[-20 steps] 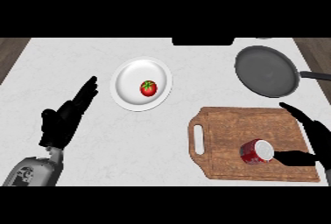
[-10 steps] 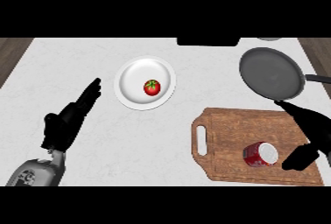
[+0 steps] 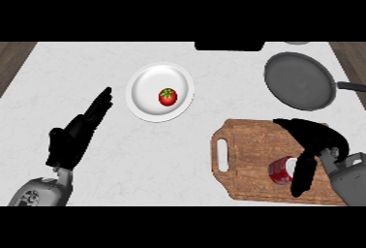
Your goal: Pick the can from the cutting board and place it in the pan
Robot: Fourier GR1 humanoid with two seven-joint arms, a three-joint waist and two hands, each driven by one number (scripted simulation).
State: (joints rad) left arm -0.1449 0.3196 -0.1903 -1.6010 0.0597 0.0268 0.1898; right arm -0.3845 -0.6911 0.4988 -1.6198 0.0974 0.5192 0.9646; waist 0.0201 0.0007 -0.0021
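Observation:
A red can (image 3: 281, 171) with a pale top stands upright on the wooden cutting board (image 3: 247, 145), near the board's front right. My right hand (image 3: 318, 139) arches over the board just right of the can; its fingers reach left above the can and its thumb (image 3: 301, 174) hangs down against the can's right side. The fingers are spread and not closed round the can. The dark grey pan (image 3: 300, 80) sits at the back right, handle pointing right. My left hand (image 3: 75, 133) rests open at the left, fingers straight.
A white plate (image 3: 146, 80) holding a red tomato (image 3: 167, 97) stands at the back middle. A dark object (image 3: 229, 46) sits at the counter's far edge. The cutting board has a handle slot (image 3: 221, 155) on its left side.
My right hand has come leftward over the board, closing in on the can until its thumb reaches the can's right side. The left hand has stayed open and barely shifted.

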